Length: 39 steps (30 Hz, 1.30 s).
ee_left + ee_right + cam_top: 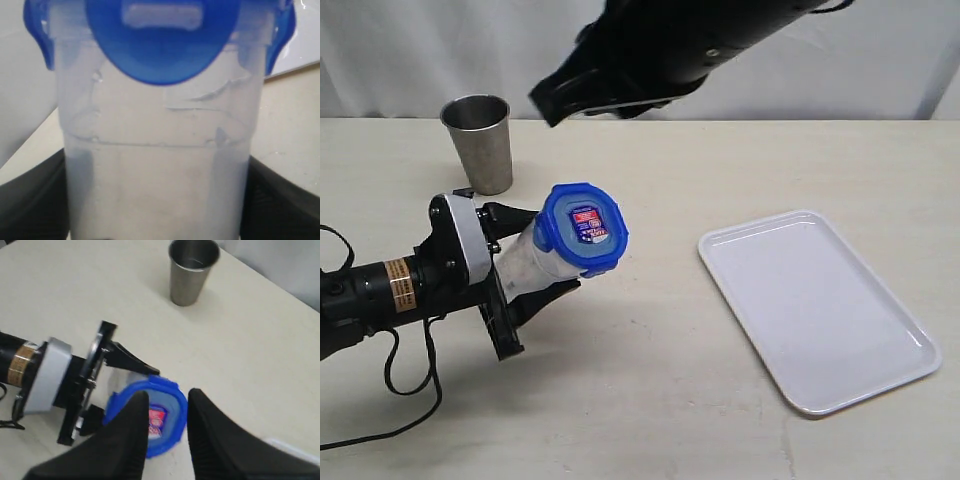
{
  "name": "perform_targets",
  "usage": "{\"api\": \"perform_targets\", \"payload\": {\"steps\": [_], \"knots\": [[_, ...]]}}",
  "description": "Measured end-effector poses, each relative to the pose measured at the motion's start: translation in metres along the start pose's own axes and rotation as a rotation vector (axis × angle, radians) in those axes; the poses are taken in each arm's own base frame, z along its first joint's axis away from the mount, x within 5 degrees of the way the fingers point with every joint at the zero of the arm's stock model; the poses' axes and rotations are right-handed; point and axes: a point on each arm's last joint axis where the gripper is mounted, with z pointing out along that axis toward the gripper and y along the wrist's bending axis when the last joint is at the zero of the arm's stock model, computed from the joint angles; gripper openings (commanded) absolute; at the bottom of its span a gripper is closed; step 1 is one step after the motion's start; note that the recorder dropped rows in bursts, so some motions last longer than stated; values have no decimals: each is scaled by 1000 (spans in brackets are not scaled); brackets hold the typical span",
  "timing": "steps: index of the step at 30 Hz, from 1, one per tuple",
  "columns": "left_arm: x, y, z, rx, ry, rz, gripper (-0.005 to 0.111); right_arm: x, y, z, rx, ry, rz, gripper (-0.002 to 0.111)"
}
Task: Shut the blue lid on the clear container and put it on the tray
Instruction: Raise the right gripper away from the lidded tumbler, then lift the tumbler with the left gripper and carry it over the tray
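My left gripper (535, 255) is shut on the clear container (525, 262), holding it tilted above the table with its mouth towards the tray (820, 310). The blue lid (582, 228) sits on that mouth, red-white sticker facing out. In the left wrist view the container (160, 150) fills the frame between the black fingers (280, 200), and a lid (160, 45) flap hangs down over its wall. My right gripper (552, 103) hovers above and behind the container, open and holding nothing. Between its fingertips (142, 400), the right wrist view shows the lid (167, 420) below.
A grey steel cup (480, 140) stands upright at the back left, behind the left gripper; the right wrist view also shows the cup (192, 272). The white tray lies flat on the table's right side. A black cable (410, 385) trails from the left arm.
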Motion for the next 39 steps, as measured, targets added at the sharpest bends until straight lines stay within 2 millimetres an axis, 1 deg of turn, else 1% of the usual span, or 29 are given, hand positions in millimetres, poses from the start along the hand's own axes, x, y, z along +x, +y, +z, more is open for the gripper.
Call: {"api": "perform_targets", "payload": {"steps": [2,3,5,7,9,12,15,17,20,24,27,30,34,39], "knots": [[1,2,0,-24,8,-5,0,6,-15,-10,31,30,16,20],[1,3,0,-37,12,-11,0,9,-23,-16,49,37,34,12],[2,6,0,-70,22,-43,0,17,-38,-28,85,31,63,4],[3,9,0,-96,28,-92,0,28,-51,-41,125,7,80,4],[3,9,-1,-105,29,-124,0,37,-58,-51,151,-39,91,4],[3,10,-1,-114,25,-231,0,47,-60,-68,171,-148,91,4],[-1,13,-1,-123,14,-287,0,54,-56,-90,181,-244,86,4],[-8,20,-1,-122,22,-300,0,57,-53,-110,190,-304,82,4],[-19,31,2,-126,88,-322,0,62,-49,-141,203,-387,76,4],[-37,39,11,-125,191,-304,0,74,-44,-172,221,-471,65,4],[-53,43,24,-116,271,-268,0,85,-41,-183,229,-504,60,4],[-67,48,40,-115,361,-221,0,93,-38,-193,232,-532,59,4],[-100,54,65,-125,419,-132,0,100,-36,-203,236,-566,57,4],[-147,57,92,-116,428,72,0,104,-34,-214,241,-601,55,4]]}}
